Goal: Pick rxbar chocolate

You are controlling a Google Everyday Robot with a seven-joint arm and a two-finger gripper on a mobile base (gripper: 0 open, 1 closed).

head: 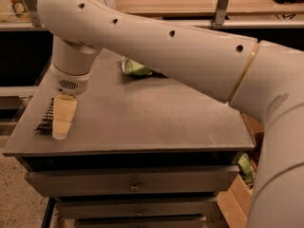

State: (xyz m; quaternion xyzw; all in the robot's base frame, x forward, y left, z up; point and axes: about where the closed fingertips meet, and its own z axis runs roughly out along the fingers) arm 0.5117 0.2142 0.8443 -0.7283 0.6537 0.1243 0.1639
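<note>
The rxbar chocolate (45, 119) is a thin black wrapper with white text, lying flat near the left front edge of the grey table (156, 118). Only a strip of it shows; my gripper covers the rest. My gripper (61, 125) hangs from the white arm directly over the bar, its cream fingers (64, 115) pointing down at the table surface on the bar's right side.
A green crinkly snack bag (135, 68) lies at the back of the table, partly behind my arm. Drawers (133, 184) run below the table's front edge. A cardboard box (242, 189) with items stands on the floor at the right. Shelving runs behind.
</note>
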